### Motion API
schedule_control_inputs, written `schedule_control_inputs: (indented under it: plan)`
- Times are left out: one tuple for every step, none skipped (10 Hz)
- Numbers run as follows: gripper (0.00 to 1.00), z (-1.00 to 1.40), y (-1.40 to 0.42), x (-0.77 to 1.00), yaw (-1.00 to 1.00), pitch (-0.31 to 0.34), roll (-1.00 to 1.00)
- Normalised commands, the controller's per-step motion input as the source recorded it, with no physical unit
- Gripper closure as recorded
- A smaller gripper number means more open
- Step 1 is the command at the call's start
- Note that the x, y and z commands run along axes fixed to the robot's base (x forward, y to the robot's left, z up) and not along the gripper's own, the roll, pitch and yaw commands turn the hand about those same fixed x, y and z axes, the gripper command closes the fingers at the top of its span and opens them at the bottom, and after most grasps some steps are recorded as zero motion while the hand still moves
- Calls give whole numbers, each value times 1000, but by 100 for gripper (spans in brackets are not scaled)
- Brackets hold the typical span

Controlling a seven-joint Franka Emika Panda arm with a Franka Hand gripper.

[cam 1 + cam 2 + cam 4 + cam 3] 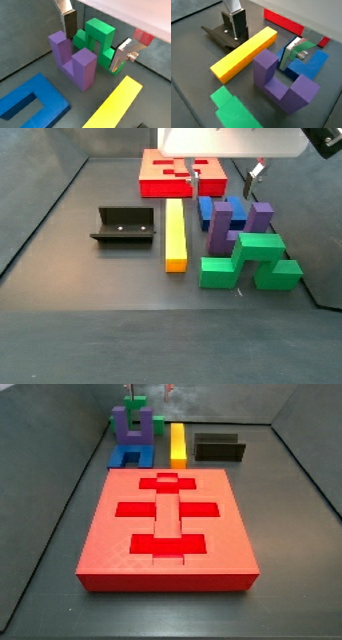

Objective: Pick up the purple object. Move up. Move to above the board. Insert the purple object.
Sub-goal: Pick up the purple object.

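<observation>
We see the gripper (95,41) low over the bench, pointing downward with its jaws spread apart. Both wrist views show the flat silver fingers (236,20) with dark pads, nothing clamped between them. A side view shows both fingertips (253,171) below the wrist housing.

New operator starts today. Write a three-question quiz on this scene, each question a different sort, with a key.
1. True or false: the purple block is already lifted off the floor.
2. Which piece lies between the purple block and the fixture in a side view? A) the yellow bar B) the green block C) the red board
3. Fill in: the gripper is ____, with both fingers higher than the purple block.

Key
1. False: it stands on the floor, prongs up.
2. A.
3. Open: nothing is held.
</observation>
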Motion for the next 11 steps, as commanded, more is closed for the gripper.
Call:
schedule_control_inputs:
  plan:
    - [0,-217,0,0,-17,-19,-13]
    - [0,-280,-83,0,-34,-3,0]
    - [0,-337,-63,0,-46,0,0]
    - [0,-314,-89,17,-34,0,0]
    - [0,-306,0,0,-97,0,0]
    - [0,-237,-17,17,-66,0,0]
    - [0,-206,0,6,-60,0,0]
    - [0,-211,0,0,-31,0,-6]
    - [0,-197,0,0,-34,0,0]
    - [0,-166,0,0,-17,0,-11]
    - [0,-183,0,0,-20,0,-9]
